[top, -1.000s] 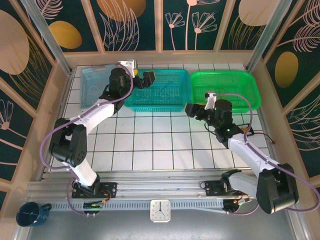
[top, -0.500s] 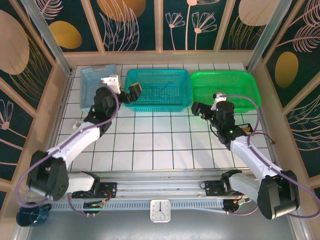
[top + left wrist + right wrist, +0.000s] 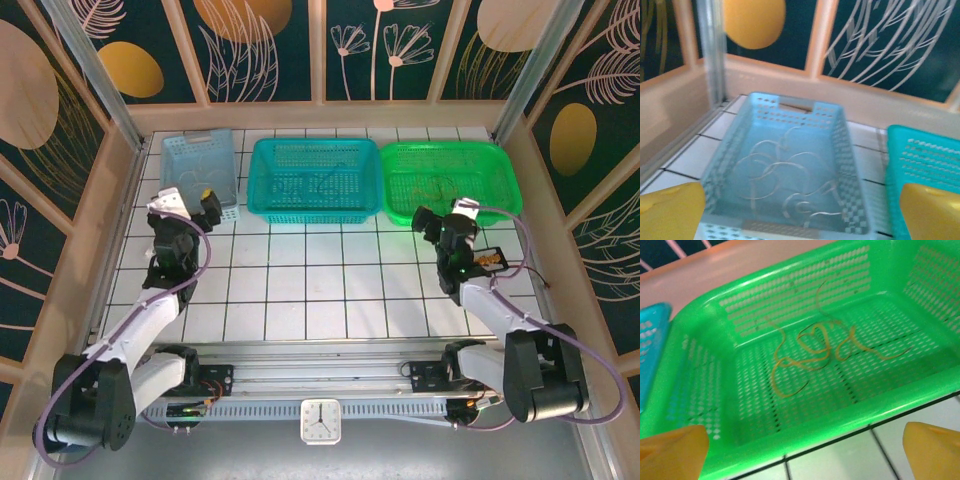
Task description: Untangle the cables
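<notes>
Cables (image 3: 776,372) look light and limp: a yellowish one curls mid-frame in the green basket (image 3: 700,375), a whitish one (image 3: 771,172) in the pale blue basket (image 3: 725,155). Left gripper (image 3: 800,212) and right gripper (image 3: 805,450) both gape wide, empty; pinching a raised loop seems safest.

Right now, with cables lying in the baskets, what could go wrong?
The whitish cable lies in overlapping loops in the pale blue basket, so it may hide a knot. The yellowish cable crosses itself on the green basket mesh; a grab there by the open right end effector could snag.
</notes>
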Tool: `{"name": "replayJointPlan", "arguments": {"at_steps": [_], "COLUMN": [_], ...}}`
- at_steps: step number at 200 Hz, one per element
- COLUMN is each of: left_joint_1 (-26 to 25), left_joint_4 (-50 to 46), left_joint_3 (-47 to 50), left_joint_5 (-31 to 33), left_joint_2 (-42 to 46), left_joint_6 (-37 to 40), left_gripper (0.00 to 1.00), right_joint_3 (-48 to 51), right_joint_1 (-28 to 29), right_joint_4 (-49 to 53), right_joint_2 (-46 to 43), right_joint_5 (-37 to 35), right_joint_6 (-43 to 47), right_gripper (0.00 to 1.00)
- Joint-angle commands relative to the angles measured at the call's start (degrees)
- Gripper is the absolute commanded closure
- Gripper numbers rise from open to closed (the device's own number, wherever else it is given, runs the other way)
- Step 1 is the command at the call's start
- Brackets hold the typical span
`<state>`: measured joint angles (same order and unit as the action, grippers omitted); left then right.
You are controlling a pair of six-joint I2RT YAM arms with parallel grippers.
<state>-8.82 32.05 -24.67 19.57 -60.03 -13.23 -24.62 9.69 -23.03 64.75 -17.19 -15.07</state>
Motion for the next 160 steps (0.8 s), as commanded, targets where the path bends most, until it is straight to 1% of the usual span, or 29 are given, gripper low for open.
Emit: {"name": "replayJointPlan", "arguments": {"at_steps": [1, 20, 41, 50, 64, 71, 80, 103, 114, 125, 128, 133, 138, 145, 154, 160], "left_joint_1": [1.5, 2.3, 2.5, 2.7, 3.3, 3.9, 4.7, 5.5, 5.6, 5.7, 5.7, 5.9, 6.1, 6.2, 6.5, 6.8], "left_joint_4": [11.5, 18.4, 26.4, 28.5, 35.0, 38.0, 39.6, 46.9, 48.1, 52.0, 52.0, 49.3, 46.8, 46.4, 45.1, 44.4], "left_joint_3": [4.6, 7.6, 9.8, 10.2, 12.1, 13.1, 13.4, 14.8, 15.0, 15.5, 15.4, 15.0, 14.2, 13.6, 13.0, 12.7], "left_joint_5": [3.5, 5.0, 6.1, 6.2, 6.1, 5.3, 4.7, 1.2, -1.5, -3.0, -3.3, -4.4, -5.6, -7.2, -8.7, -10.1], "left_joint_2": [-3.2, -6.7, -11.3, -13.2, -16.2, -17.4, -19.1, -24.4, -26.0, -28.4, -28.5, -27.7, -27.0, -27.4, -27.4, -27.2], "left_joint_6": [4.6, 4.1, 5.7, 7.3, 8.4, 8.1, 7.2, 7.4, 8.2, 8.8, 9.0, 8.9, 9.3, 9.9, 10.1, 10.1], "left_gripper": [0.01, 0.01, 0.01, 0.01, 0.01, 0.01, 0.01, 0.01, 0.01, 0.01, 0.01, 0.01, 0.01, 0.01, 0.01, 0.01], "right_joint_3": [1.5, 2.3, 4.7, 5.4, 6.4, 6.5, 5.3, 6.0, 6.2, 8.4, 9.1, 10.6, 11.3, 12.7, 14.8, 15.2], "right_joint_1": [-2.3, -4.3, -5.3, -5.5, -5.9, -6.0, -6.3, -7.5, -8.8, -10.4, -10.9, -11.7, -11.8, -11.8, -11.9, -12.0], "right_joint_4": [-8.0, -10.7, -17.4, -20.1, -24.9, -27.3, -26.1, -33.9, -36.3, -42.4, -43.9, -48.4, -49.3, -51.9, -59.3, -59.1], "right_joint_2": [1.5, 4.2, 7.9, 9.6, 12.9, 14.5, 15.5, 17.6, 18.8, 20.5, 21.2, 22.4, 22.5, 23.3, 25.5, 25.0], "right_joint_5": [-3.3, -2.7, -2.4, -1.6, 0.9, 1.6, 2.9, 5.9, 7.6, 9.7, 10.6, 12.3, 13.4, 13.7, 13.7, 14.1], "right_joint_6": [4.2, 5.6, 6.8, 7.4, 8.6, 9.4, 10.1, 12.7, 13.2, 12.3, 11.8, 11.8, 11.9, 12.1, 12.2, 12.1], "right_gripper": [0.01, 0.01, 0.01, 0.01, 0.01, 0.01, 0.01, 0.01, 0.01, 0.01, 0.01, 0.01, 0.01, 0.01, 0.01, 0.01]}}
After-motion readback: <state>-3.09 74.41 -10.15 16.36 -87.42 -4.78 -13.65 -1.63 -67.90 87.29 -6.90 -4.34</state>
